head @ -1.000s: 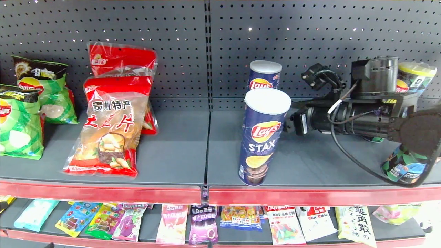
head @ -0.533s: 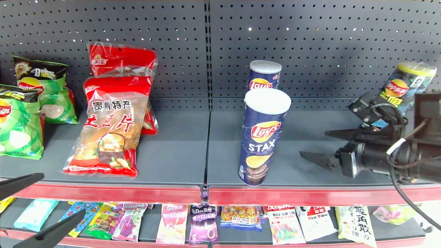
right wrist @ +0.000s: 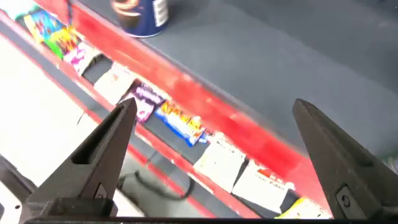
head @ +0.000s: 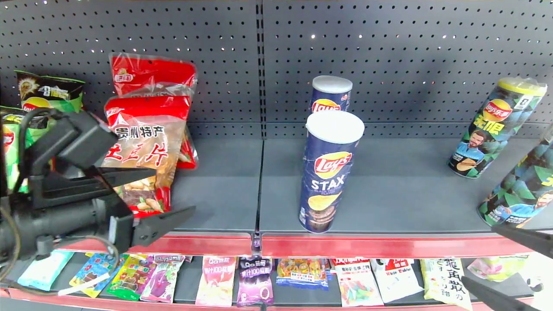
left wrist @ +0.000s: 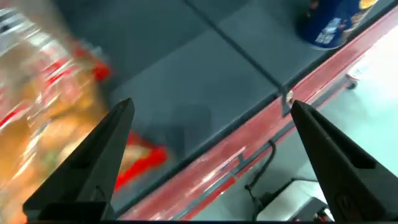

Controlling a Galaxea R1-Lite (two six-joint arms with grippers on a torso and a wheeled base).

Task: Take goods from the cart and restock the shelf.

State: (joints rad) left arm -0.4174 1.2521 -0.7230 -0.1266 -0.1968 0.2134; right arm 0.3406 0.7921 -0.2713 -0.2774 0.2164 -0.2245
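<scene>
Two claws are moving at the near edge of the shelf (head: 402,190), the left claw (head: 173,190) and right claw (head: 477,255), both spread wide and holding nothing.
The left claw is just in front of the red potato-slice bag (head: 138,142), which leans on a second like it at the shelf's left. The blue crisp tube (head: 330,172) stands upright at the near lip in the middle, and the green crisp tubes (head: 497,125) are to the right. I'd guess the tubes are light, stiff and smooth, and tip easily, so grip mid-barrel and not at the lid. The bag looks soft and slippery with brittle contents, so pinch it gently by the top seam.
</scene>
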